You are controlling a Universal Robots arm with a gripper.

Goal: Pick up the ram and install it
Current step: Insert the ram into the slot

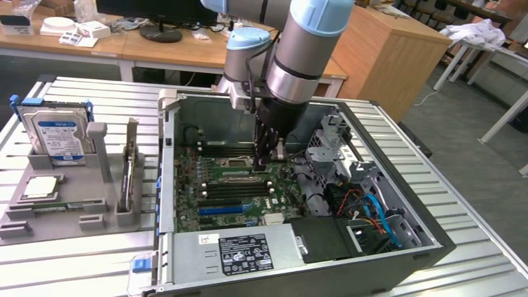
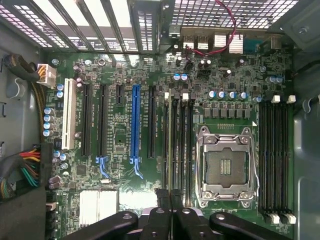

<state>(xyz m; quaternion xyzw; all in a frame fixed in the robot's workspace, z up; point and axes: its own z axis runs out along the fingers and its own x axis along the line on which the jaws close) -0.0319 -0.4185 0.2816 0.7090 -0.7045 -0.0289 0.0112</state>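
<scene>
- Pincer (image 1: 262, 166) (image 2: 171, 192): hung tip-down from the arm (image 1: 301, 55) inside the computer case (image 1: 412, 247). The black fingers (image 2: 162, 200) are drawn together, with only a hairline seam left between them. The tips are held low over the motherboard (image 2: 120, 135). The ram is pinched between them.
- Ram (image 2: 173, 145): seen edge-on as a thin greenish strip held above the black memory slots, in line with the fingertips. It is not yet seated.
- Processor socket (image 2: 225, 167): an open silver frame, set just beside the slot group that the ram is held above.
- Second bank of memory slots (image 2: 275, 155): black with white end clips, placed on the far side of the socket from the ram.
- Blue expansion slot (image 2: 135, 125): flanked by black slots, on the other side of the ram from the socket.
- Power supply (image 1: 239, 253): a labelled grey box, mounted at the near end of the case in the exterior view.
- Grey fixture (image 1: 49, 229): placed on the slatted metal table (image 1: 478, 260), at the exterior view's left of the case.
- Hard drive (image 1: 58, 133): stood upright at the back of the fixture.
- Green board strip (image 1: 41, 205): laid flat in a groove of the fixture.
</scene>
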